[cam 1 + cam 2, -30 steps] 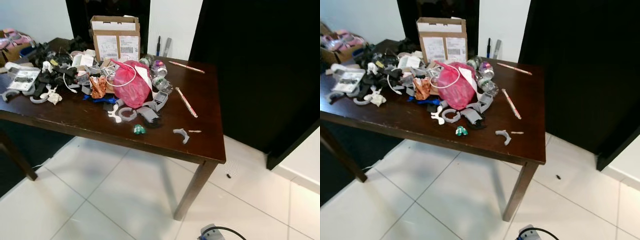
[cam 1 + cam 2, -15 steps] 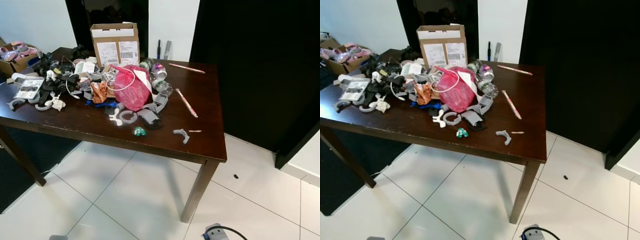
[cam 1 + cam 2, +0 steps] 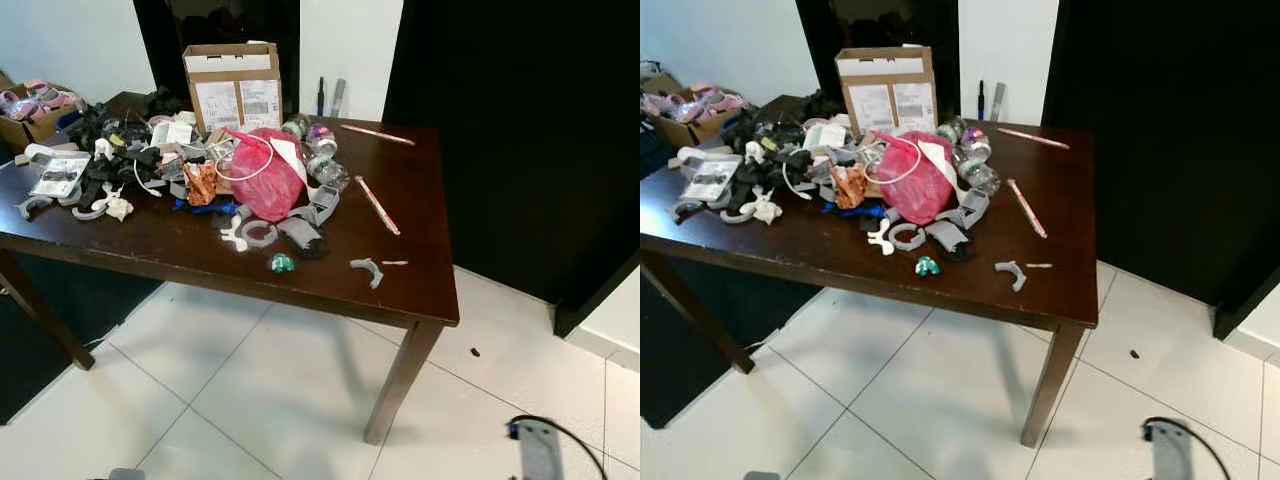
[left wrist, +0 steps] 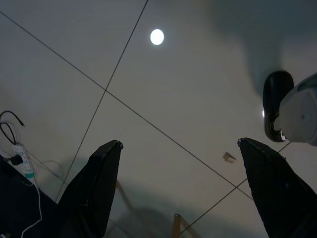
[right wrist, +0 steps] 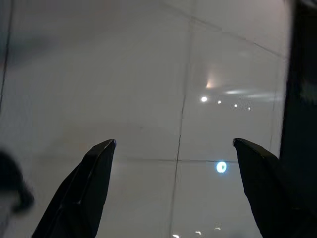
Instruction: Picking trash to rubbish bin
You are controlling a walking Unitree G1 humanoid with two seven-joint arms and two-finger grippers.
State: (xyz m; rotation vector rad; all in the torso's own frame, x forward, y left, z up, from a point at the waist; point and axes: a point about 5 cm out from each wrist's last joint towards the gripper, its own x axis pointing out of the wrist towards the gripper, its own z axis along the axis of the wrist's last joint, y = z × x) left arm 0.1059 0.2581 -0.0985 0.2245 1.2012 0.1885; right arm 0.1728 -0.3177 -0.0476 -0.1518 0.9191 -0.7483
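A dark wooden table carries a heap of clutter around a pink plastic bag. Near the bag are a crumpled orange wrapper, empty bottles, a small green scrap, a grey clip and two pink striped sticks. My left gripper hangs low over the floor tiles, open, with nothing between its fingers. My right gripper also hangs open over bare tiles. Part of my right arm shows blurred at the bottom right, well short of the table.
A cardboard box stands at the table's back edge. A box of pink things sits far left. Dark doorways lie behind and to the right. White tiled floor spreads before the table. A power strip with cable lies on the floor.
The camera has shifted a little, so the table sits slightly differently in the picture. The grey arm part at the bottom edge has swung to the right and blurred.
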